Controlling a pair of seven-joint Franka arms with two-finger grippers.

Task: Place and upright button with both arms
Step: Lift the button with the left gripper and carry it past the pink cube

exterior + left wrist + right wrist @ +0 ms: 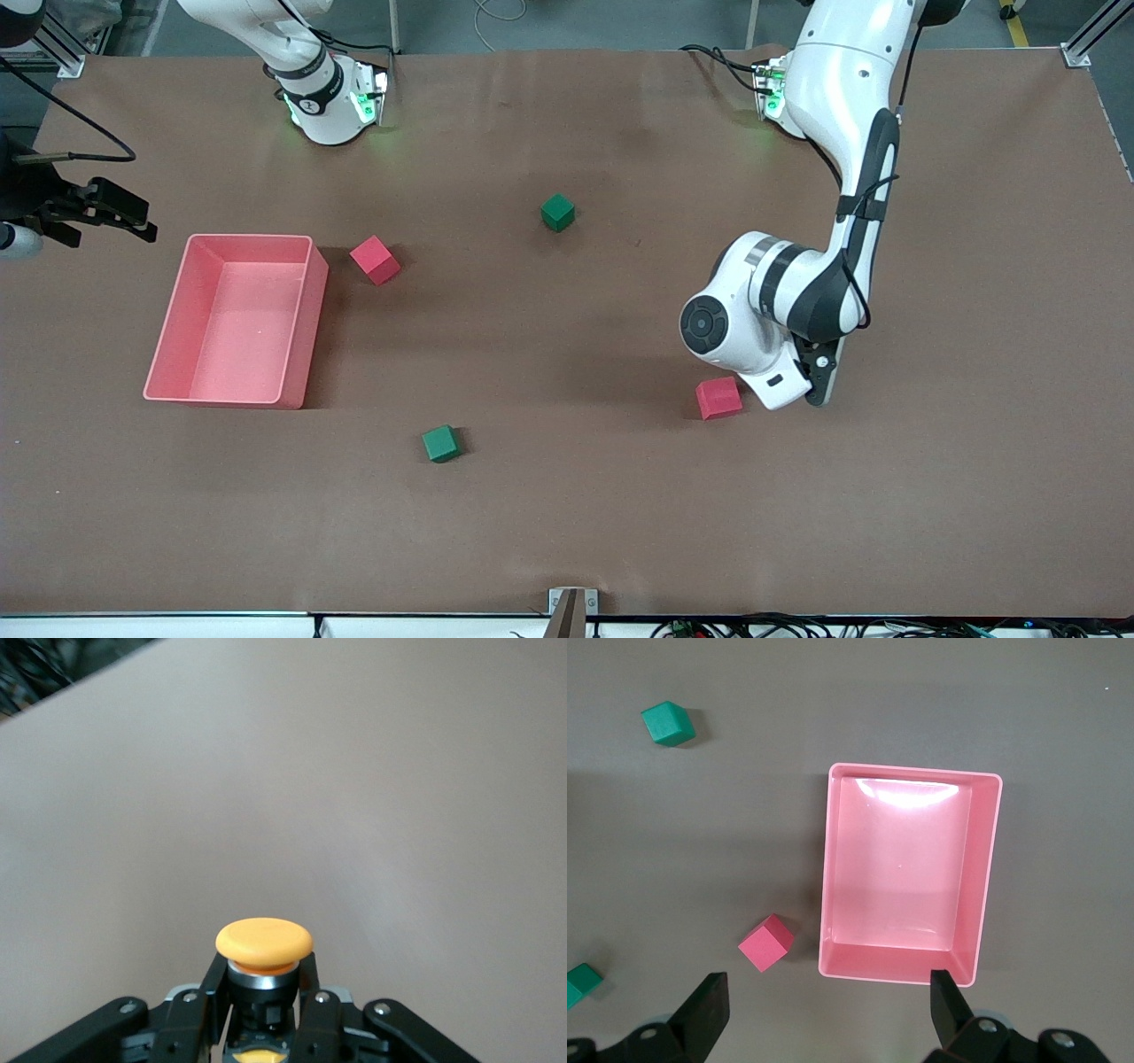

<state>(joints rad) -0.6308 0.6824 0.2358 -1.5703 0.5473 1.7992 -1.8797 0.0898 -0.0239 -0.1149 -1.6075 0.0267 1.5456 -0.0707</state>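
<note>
Left hand (264, 1014) is clenching the small orange-capped push-button (264, 943) low over the brown surface (567, 514), cap slanting downward; right hand (824, 1014) is waiting, fingers spread, at frame's left edge.

Even overhead light is flooding the brown table (567, 514); glare is shining on the pink bin (908, 796) floor, cubes are casting soft shadows, and the left wrist view's backdrop is looking hazy.
</note>
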